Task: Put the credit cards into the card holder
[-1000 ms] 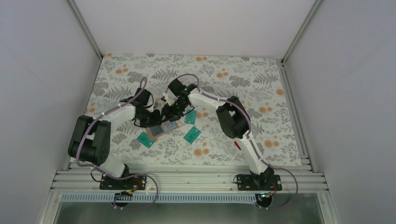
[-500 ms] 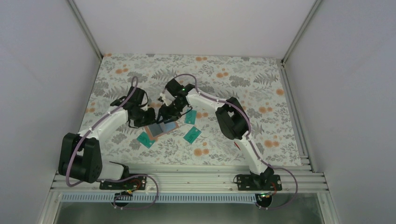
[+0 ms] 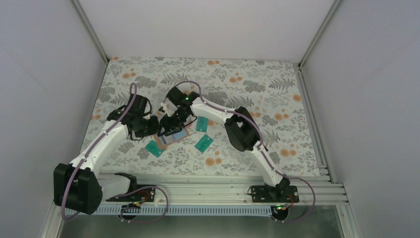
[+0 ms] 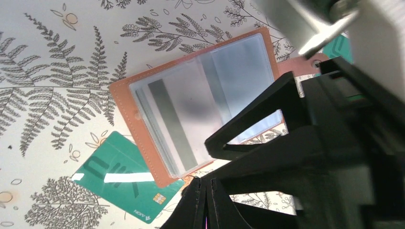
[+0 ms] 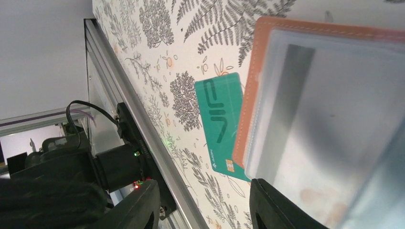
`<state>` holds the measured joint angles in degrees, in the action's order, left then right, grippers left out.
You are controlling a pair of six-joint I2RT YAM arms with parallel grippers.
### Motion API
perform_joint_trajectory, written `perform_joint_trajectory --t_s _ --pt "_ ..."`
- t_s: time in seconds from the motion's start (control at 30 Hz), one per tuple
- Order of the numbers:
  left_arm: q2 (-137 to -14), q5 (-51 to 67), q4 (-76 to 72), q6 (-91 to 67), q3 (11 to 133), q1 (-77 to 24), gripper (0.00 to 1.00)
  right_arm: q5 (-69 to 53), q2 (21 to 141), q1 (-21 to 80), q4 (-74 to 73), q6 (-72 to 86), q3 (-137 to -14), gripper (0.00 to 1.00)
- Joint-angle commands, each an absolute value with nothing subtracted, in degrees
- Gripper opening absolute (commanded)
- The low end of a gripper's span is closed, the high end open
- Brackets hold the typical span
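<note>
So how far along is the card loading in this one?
Partly done: at least one striped card shows through the clear sleeves of the open card holder. In hand: nothing visible; the right end effector hovers open over it, and the left end effector is shut beside it. Left: three teal cards lie outside, one partly under its edge.

Table top [image 3: 237,74] covered in pale cloth printed with grey ferns and orange flowers; plain white back wall [image 3: 198,25], left wall [image 3: 39,89] and right wall [image 3: 366,99] box it in; silver aluminium posts [image 3: 89,29] run up both back corners; ribbed aluminium rail [image 3: 198,191] along the near edge; dull grey metal sheet [image 3: 198,227] below that; light even and soft, shadows faint
</note>
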<state>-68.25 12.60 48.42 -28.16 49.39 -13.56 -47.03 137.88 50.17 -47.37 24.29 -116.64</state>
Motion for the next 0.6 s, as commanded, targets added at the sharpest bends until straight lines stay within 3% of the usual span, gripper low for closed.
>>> perform_joint_trajectory --t_s 0.0,0.4,0.57 --pt "-64.97 11.66 51.62 -30.32 50.63 -13.36 0.04 -50.04 139.92 52.17 -47.06 24.96 -119.26 0.49" --pt "-57.38 14.29 52.61 -31.37 49.08 -13.51 0.06 -48.12 138.11 52.03 -49.88 22.40 -122.66 0.50" --pt "-57.16 20.60 48.89 -29.69 47.44 -16.04 0.10 -38.40 126.38 49.73 -49.36 20.21 -110.76 0.50"
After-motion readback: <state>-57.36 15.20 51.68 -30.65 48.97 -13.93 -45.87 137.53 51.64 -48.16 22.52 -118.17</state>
